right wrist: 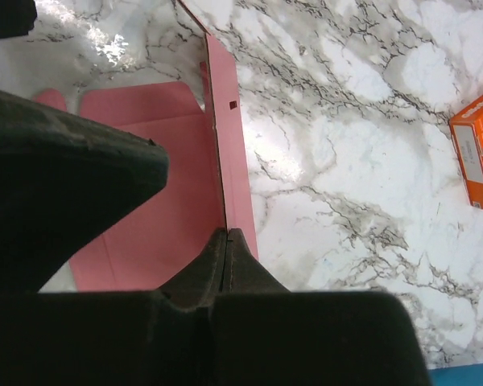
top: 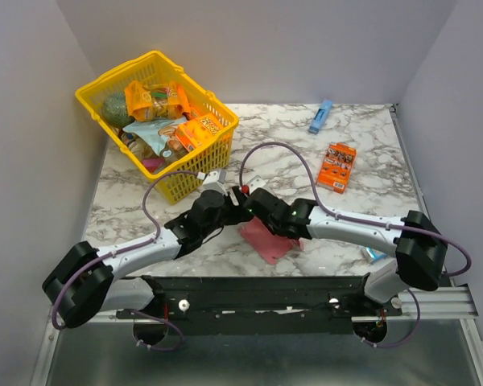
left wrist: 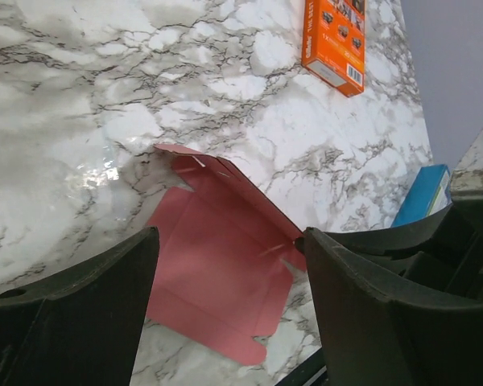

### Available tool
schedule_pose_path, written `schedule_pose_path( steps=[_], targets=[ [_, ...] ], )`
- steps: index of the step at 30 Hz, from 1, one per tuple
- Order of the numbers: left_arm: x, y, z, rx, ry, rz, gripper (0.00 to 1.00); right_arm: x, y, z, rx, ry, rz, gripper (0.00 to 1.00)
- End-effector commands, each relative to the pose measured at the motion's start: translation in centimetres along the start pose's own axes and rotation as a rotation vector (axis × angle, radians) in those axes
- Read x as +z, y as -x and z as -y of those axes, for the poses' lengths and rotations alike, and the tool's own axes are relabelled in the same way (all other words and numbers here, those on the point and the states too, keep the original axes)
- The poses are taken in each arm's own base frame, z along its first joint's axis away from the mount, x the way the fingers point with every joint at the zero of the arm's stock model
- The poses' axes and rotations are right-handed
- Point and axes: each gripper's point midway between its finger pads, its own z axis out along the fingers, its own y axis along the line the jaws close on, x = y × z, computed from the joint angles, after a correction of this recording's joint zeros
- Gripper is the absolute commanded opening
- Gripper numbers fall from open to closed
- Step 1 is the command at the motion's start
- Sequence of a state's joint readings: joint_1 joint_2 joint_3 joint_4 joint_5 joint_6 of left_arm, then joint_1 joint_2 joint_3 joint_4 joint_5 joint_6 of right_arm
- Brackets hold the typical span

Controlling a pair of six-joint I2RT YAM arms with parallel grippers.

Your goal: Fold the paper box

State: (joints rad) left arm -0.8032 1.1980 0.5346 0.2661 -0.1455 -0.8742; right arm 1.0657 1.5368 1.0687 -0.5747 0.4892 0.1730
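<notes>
Right wrist view: thin matte pink paper box (right wrist: 145,201), flat sheet on glossy marble counter (right wrist: 346,161), one long flap upright, running away; right claw (right wrist: 225,241) pinches it; left claw (left wrist: 229,241) gapes.

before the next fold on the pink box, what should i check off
1. Right hand shut on the raised edge strip of the paper box: ok.
2. Left hand open and holding nothing, above the sheet: ok.
3. Box folded into shape: not ok. Only one edge strip is raised, and the rest lies flat on the table.
4. Orange box apart from the sheet: ok.
5. Firmness of the right hand's pinch: cannot tell.
</notes>
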Motion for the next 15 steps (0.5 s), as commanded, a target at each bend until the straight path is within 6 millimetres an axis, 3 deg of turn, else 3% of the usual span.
schedule_pose_path(
  steps=[1, 11, 15],
  targets=[
    [1.7, 1.5, -1.2, -0.154, 0.083, 0.080, 0.81, -0.8, -0.3, -2.3, -0.051, 0.097, 0.022, 0.01],
    [2.2, 0.4, -3.4, -0.337, 0.075, 0.109, 0.77, -1.2, -0.2, -1.7, 0.009, 0.097, 0.044, 0.01],
    [2.4, 0.9, -2.8, -0.334, 0.069, 0.105, 0.80, -1.1, -0.3, -1.7, -0.008, 0.100, 0.044, 0.01]
  ],
)
